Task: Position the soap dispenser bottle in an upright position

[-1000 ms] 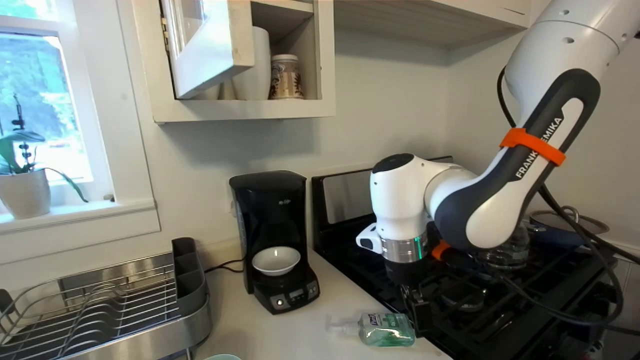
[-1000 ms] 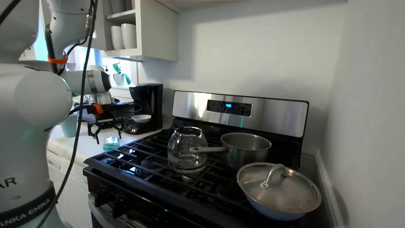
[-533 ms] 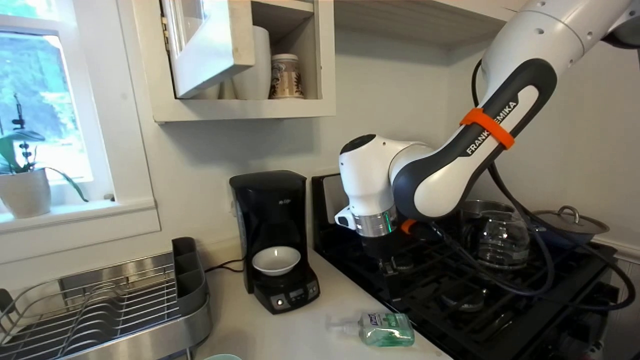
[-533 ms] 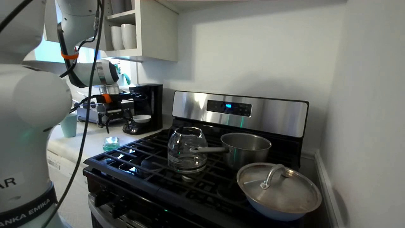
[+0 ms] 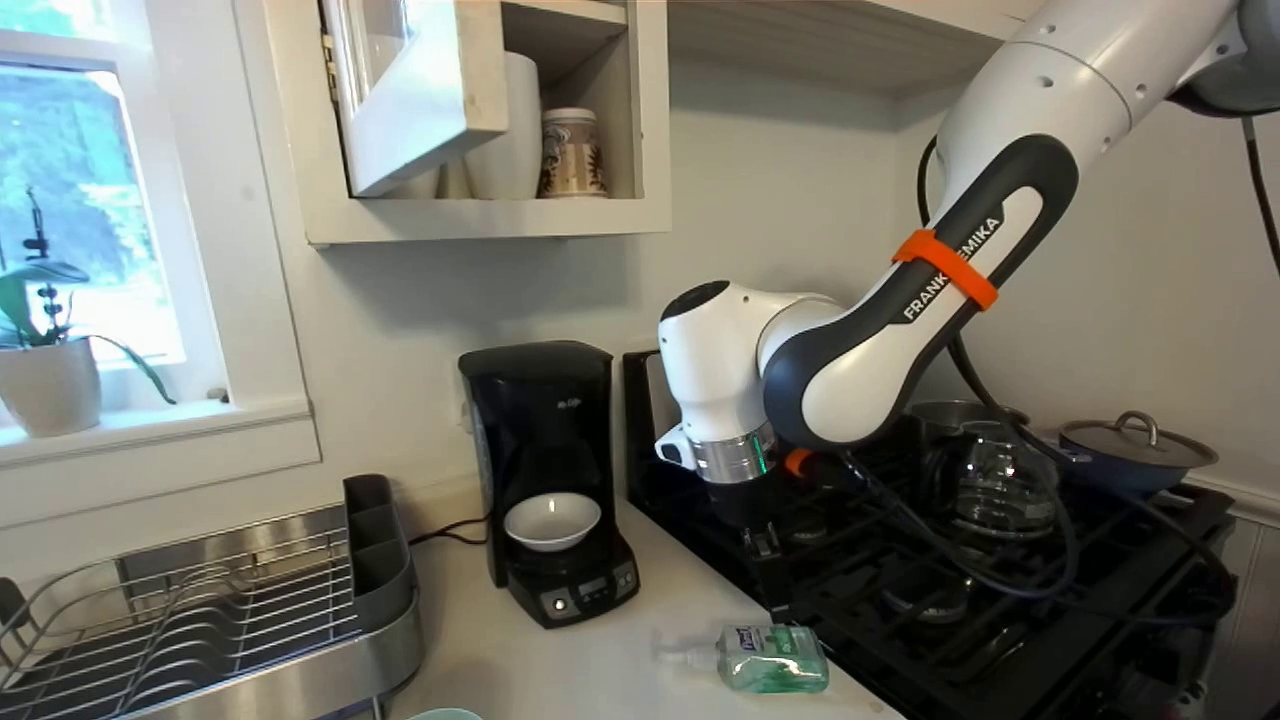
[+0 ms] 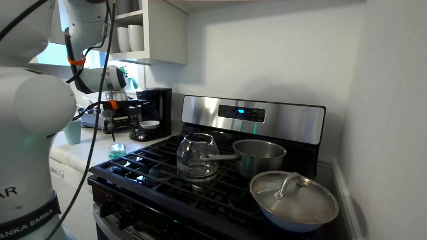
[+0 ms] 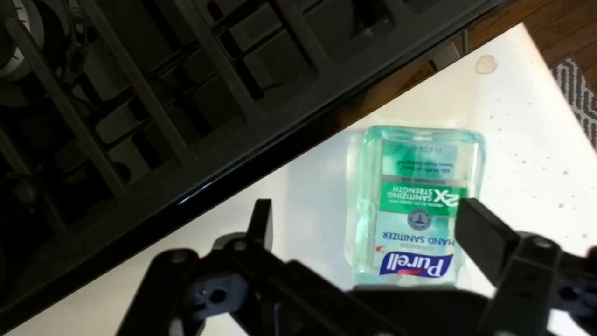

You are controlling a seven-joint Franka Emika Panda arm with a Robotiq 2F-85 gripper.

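Note:
The soap dispenser bottle is translucent green and lies on its side on the counter by the stove's edge. Its clear pump points away from the stove. The bottle also shows in an exterior view. In the wrist view the bottle lies label up, with its pump end hidden behind the gripper body. My gripper is open and empty above the bottle. The right finger overlaps the bottle's edge in this view; the left finger stands well off to its left. In an exterior view the gripper hangs pointing down, behind the bottle.
A black coffee maker with a white bowl stands behind the bottle. A dish rack is at the left. The stove holds a glass carafe, a saucepan and a lidded pan. A teal cup stands on the counter.
My gripper rose from beside the bottle's base and moved back toward the coffee maker, then shifted slightly left and down in the last half second. The bottle has not moved.

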